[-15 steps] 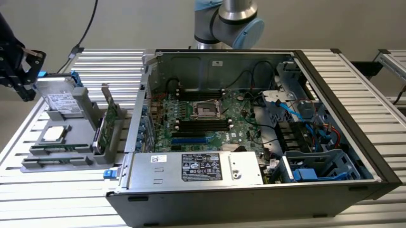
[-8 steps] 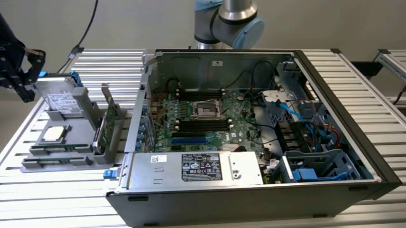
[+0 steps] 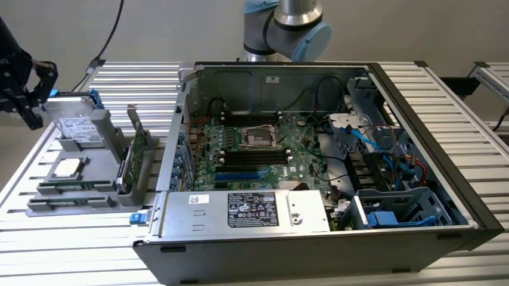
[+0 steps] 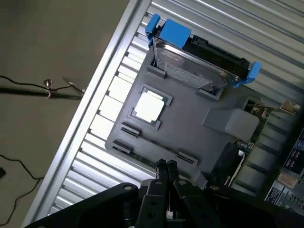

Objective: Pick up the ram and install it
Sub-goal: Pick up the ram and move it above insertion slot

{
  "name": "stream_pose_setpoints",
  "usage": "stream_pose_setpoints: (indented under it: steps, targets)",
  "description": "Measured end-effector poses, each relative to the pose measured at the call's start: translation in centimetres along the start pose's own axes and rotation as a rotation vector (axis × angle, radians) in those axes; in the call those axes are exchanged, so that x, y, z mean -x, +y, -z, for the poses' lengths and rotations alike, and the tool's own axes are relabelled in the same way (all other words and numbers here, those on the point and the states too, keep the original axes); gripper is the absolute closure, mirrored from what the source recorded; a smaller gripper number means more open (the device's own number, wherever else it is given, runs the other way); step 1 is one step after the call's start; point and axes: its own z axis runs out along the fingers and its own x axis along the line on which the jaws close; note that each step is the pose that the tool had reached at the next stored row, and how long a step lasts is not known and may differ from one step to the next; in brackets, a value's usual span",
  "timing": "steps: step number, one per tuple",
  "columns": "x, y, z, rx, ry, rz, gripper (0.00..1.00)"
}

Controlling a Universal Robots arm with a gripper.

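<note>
The ram [image 3: 75,186] is a narrow green stick lying in the front holders of a grey parts tray [image 3: 95,156] at the exterior view's left. In the wrist view the ram [image 4: 154,144] shows edge-on as a thin strip across the tray [image 4: 190,118]. My gripper [image 3: 32,119] hangs above the tray's far-left side, away from the computer case. Seen from the wrist, the gripper [image 4: 166,165] is shut with nothing between its fingers, and its tips stand above the tray's edge near the ram.
The tray also carries a hard drive with blue rails [image 4: 199,61], a square silver processor [image 4: 149,105] and an upright green card with a metal bracket [image 3: 139,154]. An open computer case [image 3: 430,119] with its motherboard [image 3: 254,149] sits beside the tray on a slatted metal table [image 3: 71,262].
</note>
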Motion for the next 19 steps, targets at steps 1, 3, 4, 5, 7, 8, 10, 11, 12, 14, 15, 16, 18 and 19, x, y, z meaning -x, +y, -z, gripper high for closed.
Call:
stream_pose_setpoints:
  steps: [1,3,4,5,7,8,10,11,12,14,15,16,18,19]
  targets:
    - [0.0,0.0,-0.02,-0.0006,0.0009,0.017,0.9]
    - [0.0,0.0,-0.06,-0.0018,0.0026,0.054,0.9]
    - [0.0,0.0,-0.09,-0.0023,0.0035,0.072,0.9]
    - [0.0,-0.01,-0.1,-0.0029,0.0044,0.09,0.9]
    - [0.0,-0.01,-0.15,-0.0041,0.0063,0.128,0.9]
    - [0.0,-0.01,-0.16,-0.0047,0.0072,0.145,0.9]
    - [0.01,-0.01,-0.2,-0.0059,0.009,0.181,0.9]
    - [0.01,-0.01,-0.22,-0.0064,0.01,0.2,0.9]
    - [0.01,-0.01,-0.24,-0.007,0.0108,0.218,0.9]
    - [0.01,-0.01,-0.29,-0.0082,0.0127,0.255,0.9]
    - [0.01,-0.01,-0.3,-0.0088,0.0136,0.272,0.9]
    - [0.01,-0.02,-0.32,-0.0094,0.0146,0.291,0.9]
    - [0.01,-0.02,-0.37,-0.0106,0.0162,0.328,0.9]
    - [0.01,-0.02,-0.39,-0.0112,0.0172,0.346,0.9]
